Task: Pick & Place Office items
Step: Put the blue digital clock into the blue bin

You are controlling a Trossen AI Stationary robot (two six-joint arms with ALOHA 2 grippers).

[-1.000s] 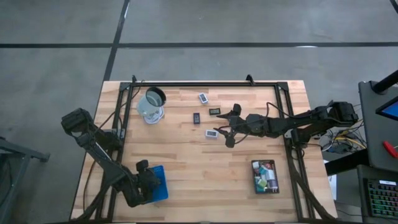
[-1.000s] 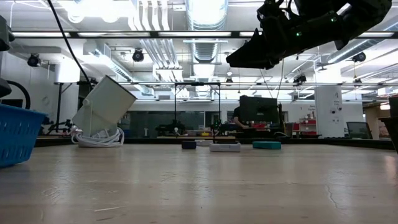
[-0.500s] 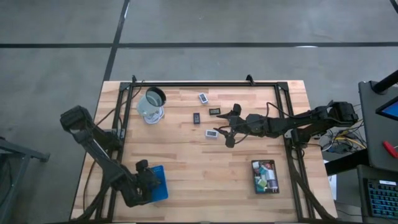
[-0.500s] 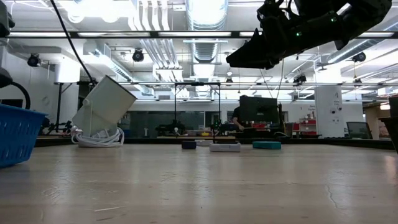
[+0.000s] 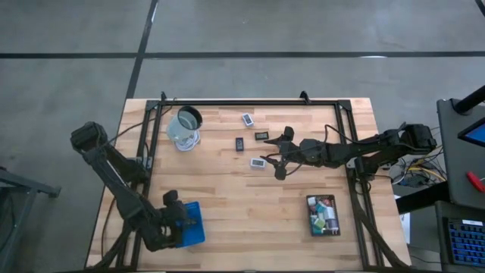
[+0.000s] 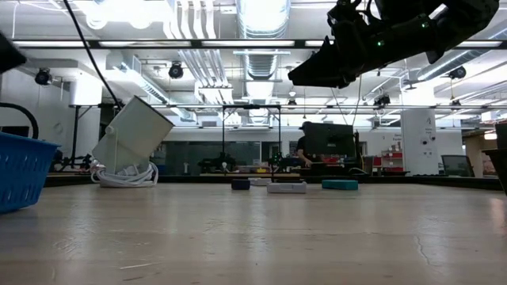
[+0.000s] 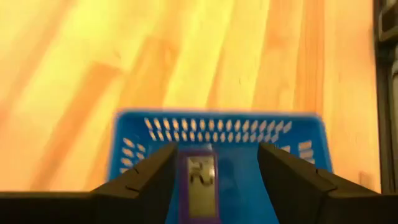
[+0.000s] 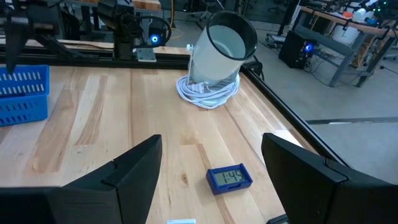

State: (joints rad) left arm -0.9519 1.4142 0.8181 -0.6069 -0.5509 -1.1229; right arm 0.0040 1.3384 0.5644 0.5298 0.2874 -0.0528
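My left gripper [image 5: 182,222] hovers open over the blue tray [image 5: 194,224] at the table's near left. In the left wrist view a purple-framed piece with a pale label face [image 7: 199,185] lies flat in the tray [image 7: 217,127], below and between the spread fingers, touching neither. My right gripper [image 5: 274,156] hangs open above the table's middle, beside a white flat piece [image 5: 258,162]. Three more flat pieces [image 5: 239,143] [image 5: 261,136] [image 5: 248,119] lie on the wood beyond it. A blue-faced one [image 8: 229,177] shows ahead of the right fingers.
A white round canister [image 5: 186,126] leans tilted on a coil of white cable [image 8: 208,90] at the far left. A black tray [image 5: 323,214] with several coloured blocks sits near right. A black frame rail [image 5: 250,101] runs along the table's far edge.
My left gripper has risen straight up over the blue tray, staying open. In the low view its dark shape still shows at the upper left. The right arm and the pieces on the table have kept still.
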